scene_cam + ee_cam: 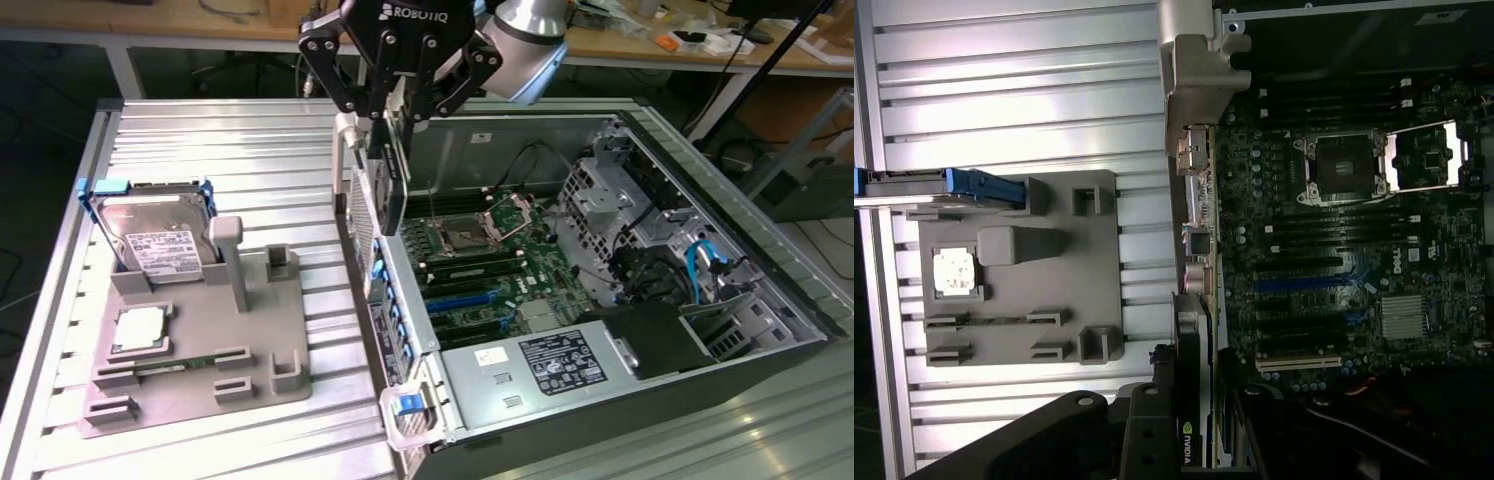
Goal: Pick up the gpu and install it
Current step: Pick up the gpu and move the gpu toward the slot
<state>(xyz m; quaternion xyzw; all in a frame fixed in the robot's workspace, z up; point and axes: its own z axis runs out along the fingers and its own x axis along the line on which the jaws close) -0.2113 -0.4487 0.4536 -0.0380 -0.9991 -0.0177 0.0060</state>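
The gpu [388, 185] hangs edge-down from my gripper [396, 108], which is shut on its top edge. Its black cooler side and silver end bracket [344, 160] show in the exterior view. The card is in the air above the rear wall of the open computer case [400, 330], over the edge of the motherboard [487, 270]. Seen from the wrist, the gpu [1194, 400] runs out from between my fingers [1144, 430], along the motherboard's [1354, 250] port edge and close to its blue expansion slots [1304, 285].
On the exterior view's left, a grey fixture plate [200, 370] on the ribbed metal table carries a silver hard drive [154, 240], a small square processor chip [140, 330] and upright posts [227, 260]. Inside the case are drive cages and cables [654, 250] and a power supply [561, 365].
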